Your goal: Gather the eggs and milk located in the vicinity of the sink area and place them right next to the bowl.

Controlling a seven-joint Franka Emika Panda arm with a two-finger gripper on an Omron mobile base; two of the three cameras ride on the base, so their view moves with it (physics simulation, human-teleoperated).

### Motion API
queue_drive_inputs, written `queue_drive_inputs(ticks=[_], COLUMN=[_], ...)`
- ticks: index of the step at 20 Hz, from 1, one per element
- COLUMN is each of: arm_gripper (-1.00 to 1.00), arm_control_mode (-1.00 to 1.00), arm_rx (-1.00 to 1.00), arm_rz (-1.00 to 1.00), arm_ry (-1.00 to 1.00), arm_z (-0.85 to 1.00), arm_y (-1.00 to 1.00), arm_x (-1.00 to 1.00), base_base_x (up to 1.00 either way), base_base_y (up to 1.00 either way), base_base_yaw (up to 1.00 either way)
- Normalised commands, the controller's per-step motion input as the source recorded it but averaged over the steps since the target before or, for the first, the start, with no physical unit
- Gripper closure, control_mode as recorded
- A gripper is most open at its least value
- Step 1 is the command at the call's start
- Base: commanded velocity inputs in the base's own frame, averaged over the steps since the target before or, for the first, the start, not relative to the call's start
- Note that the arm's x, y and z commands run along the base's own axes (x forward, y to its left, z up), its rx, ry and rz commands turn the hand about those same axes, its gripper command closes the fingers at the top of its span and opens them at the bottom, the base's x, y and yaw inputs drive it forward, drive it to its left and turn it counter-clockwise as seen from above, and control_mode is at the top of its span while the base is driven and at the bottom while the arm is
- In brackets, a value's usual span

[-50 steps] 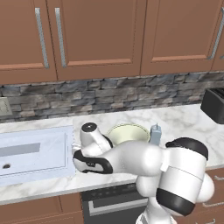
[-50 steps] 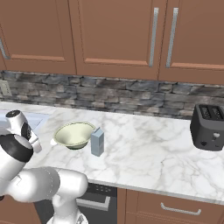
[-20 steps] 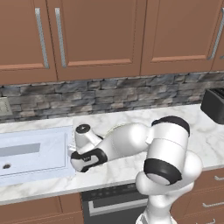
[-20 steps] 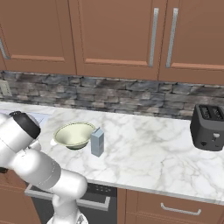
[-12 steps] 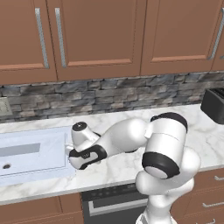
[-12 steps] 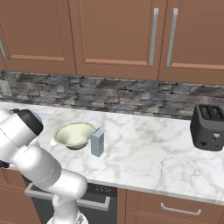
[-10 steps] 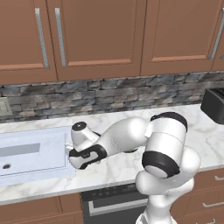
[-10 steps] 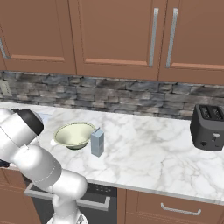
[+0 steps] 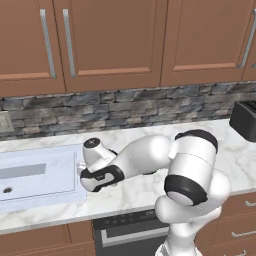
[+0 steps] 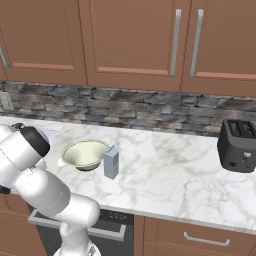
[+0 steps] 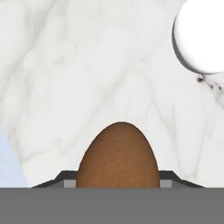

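In the hand view a speckled brown egg (image 11: 118, 155) sits between my fingertips (image 11: 65, 178), and my gripper (image 11: 118, 179) is shut on it just above the marble counter. The plain white egg (image 11: 201, 35) lies on the counter a short way beyond, at that view's upper right. From the left base camera my hand (image 9: 95, 177) is down low at the right edge of the pale sink (image 9: 35, 172). The cream-green bowl (image 10: 85, 154) and the grey-blue milk carton (image 10: 111, 162) stand side by side on the counter to the right of my arm.
A black toaster (image 10: 239, 145) stands at the far right of the counter. Brown cabinets hang above a stone backsplash. My own arm hides the bowl from the left base camera.
My hand has dropped a little and shifted left toward the sink's edge. The bowl, milk and toaster have stayed put.
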Motion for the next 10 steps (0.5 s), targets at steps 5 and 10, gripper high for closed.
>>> queue_drive_inputs(ticks=[5, 10], arm_gripper=[1.00, 1.00], arm_control_mode=[-1.00, -1.00], arm_rx=[0.00, 0.00], arm_rz=[-0.08, -0.07], arm_ry=[0.00, 0.00], arm_z=[0.00, 0.00], arm_y=[-0.39, -0.38], arm_x=[-0.08, -0.11], base_base_x=[0.00, 0.00], base_base_y=[0.00, 0.00], base_base_yaw=[0.00, 0.00])
